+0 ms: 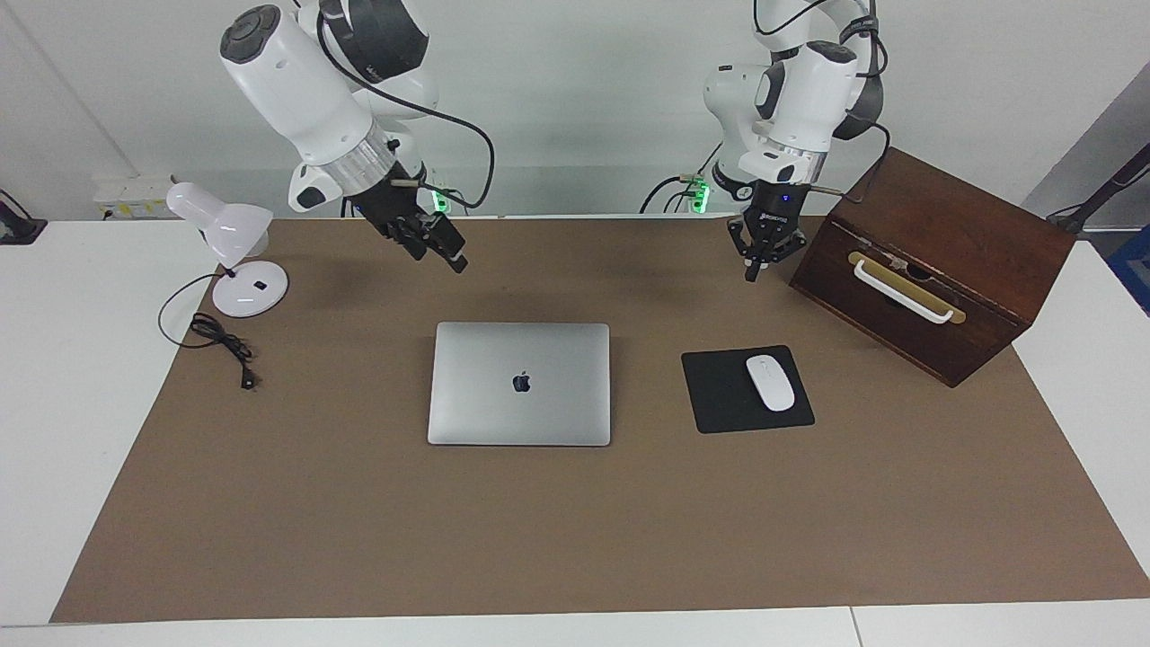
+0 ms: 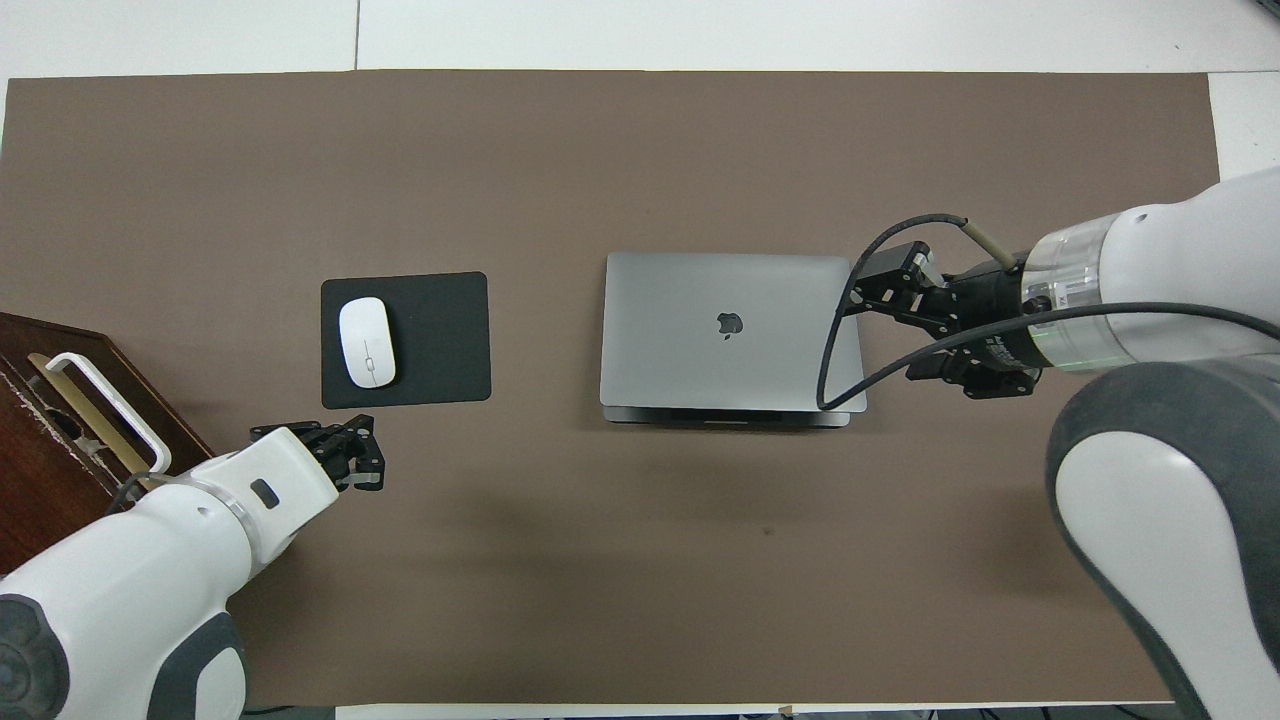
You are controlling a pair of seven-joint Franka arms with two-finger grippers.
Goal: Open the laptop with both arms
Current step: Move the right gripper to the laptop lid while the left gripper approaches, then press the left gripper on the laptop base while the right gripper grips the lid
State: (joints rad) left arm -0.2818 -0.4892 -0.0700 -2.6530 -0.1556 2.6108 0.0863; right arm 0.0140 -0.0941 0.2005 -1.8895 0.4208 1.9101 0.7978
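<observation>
The laptop (image 1: 519,404) lies shut on the brown mat, its silver lid with the dark apple logo facing up; it also shows in the overhead view (image 2: 700,370). My right gripper (image 1: 442,247) hangs in the air, open and empty, over the laptop's edge toward the right arm's end (image 2: 880,285), not touching it. My left gripper (image 1: 762,256) (image 2: 360,460) hangs empty over the mat between the wooden box and the laptop, nearer to the robots than the mouse pad.
A white mouse (image 1: 770,383) lies on a black mouse pad (image 1: 714,400) beside the laptop. A dark wooden box (image 1: 952,243) with a white handle stands at the left arm's end. A white desk lamp (image 1: 250,289) and its cable (image 1: 220,341) stand at the right arm's end.
</observation>
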